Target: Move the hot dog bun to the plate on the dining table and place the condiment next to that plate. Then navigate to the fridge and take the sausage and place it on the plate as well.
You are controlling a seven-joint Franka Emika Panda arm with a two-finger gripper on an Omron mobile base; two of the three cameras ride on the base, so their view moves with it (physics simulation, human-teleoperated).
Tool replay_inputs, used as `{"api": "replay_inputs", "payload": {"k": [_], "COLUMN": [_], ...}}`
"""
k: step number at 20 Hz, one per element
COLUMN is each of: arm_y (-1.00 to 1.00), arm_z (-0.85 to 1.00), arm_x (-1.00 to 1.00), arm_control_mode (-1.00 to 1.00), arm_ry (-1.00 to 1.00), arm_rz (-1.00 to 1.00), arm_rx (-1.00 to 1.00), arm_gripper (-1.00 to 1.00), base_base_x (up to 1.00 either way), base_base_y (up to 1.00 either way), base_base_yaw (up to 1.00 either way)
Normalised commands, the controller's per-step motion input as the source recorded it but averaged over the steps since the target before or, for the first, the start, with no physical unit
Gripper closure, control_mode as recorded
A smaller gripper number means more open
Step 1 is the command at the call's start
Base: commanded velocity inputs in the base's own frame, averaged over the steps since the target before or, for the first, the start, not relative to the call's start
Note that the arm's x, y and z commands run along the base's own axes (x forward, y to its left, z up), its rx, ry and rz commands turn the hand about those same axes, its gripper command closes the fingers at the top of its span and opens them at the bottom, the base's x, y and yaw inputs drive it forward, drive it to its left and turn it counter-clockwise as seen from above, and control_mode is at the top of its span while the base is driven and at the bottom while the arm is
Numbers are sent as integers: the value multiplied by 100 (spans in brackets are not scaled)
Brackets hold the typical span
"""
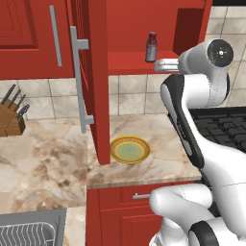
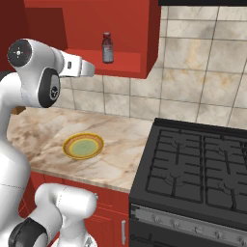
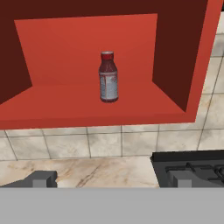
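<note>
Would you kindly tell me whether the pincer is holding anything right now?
Nothing is held: the pincer is open and apart from the bottle standing in the cabinet.

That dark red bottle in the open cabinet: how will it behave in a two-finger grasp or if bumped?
The bottle stands upright, tall and narrow on the cabinet shelf, so a high bump would likely tip it. Its round body would probably roll once down. It looks rigid, and its smooth sides may slip unless gripped at the label.
</note>
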Motion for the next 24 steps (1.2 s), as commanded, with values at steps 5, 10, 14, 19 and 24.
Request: {"api": "replay_inputs", "payload": {"k": [5, 10, 14, 19, 24], "arm_y": [5, 9, 4, 0, 0], "arm_z": [0, 0, 0, 0, 21], "arm_x": [39, 39, 36, 34, 21], "arm_control_mode": [-100, -100, -100, -100, -100], "arm_ry": [0, 3, 11, 2, -4], "arm_rz": [7, 2, 1, 2, 0], "arm_rx": [1, 2, 0, 0, -3], "arm_gripper": [-100, -100, -100, -100, -100], "base_base_x": [0, 0, 0, 0, 0], "base_base_y": [0, 0, 0, 0, 0], "base_base_yaw": [0, 0, 0, 0, 0]}}
